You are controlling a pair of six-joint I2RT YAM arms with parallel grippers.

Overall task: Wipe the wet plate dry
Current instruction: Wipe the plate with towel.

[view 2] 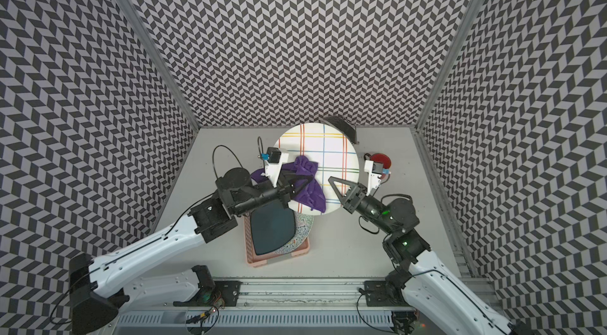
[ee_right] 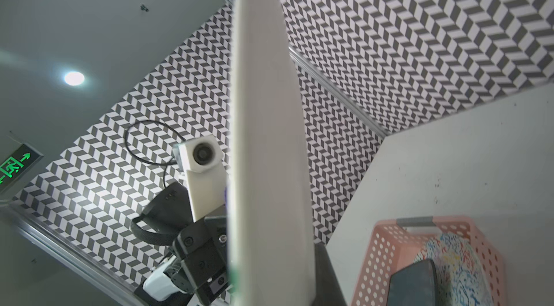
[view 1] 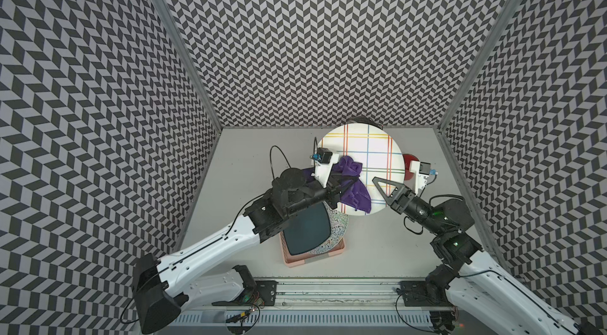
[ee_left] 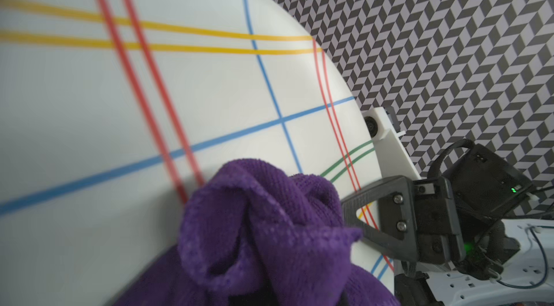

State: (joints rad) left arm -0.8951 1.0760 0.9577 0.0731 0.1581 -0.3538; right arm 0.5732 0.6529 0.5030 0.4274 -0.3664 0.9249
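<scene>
**Top views: plate held up by its rim, cloth pressed to its face**

In both top views the striped white plate (view 1: pixel 371 146) is raised off the table and faces the camera head. The pink basket (view 1: pixel 295 259) with its other dishes lies close by, lower down.

- The right gripper (view 1: pixel 381 187) is clamped on the plate's lower rim, with one finger lying across the face.
- The left gripper (view 1: pixel 354 181) is clenched on a bunched purple cloth (view 1: pixel 351 167). The cloth rests against the lower left part of the face.

Risks, as I judge them:
- The plate hangs from a single pinch at its edge. A firm push from the cloth could lever it in the jaws, and a slip would drop it toward the basket.
- The cloth is wadded, so each pass covers little, and the far half of the face could be missed.
- A loose tail of cloth trails off the plate's bottom edge and might snag.

View differences:
- The left wrist view shows the cloth (ee_left: pixel 263 229) actually touching the face and the right finger hooked over the rim. It shows no droplets that I can make out.
- The right wrist view has the plate (ee_right: pixel 263 139) edge-on and the basket (ee_right: pixel 386 247) beyond it. The wiped face is hidden there, and almost all of the cloth.
</scene>
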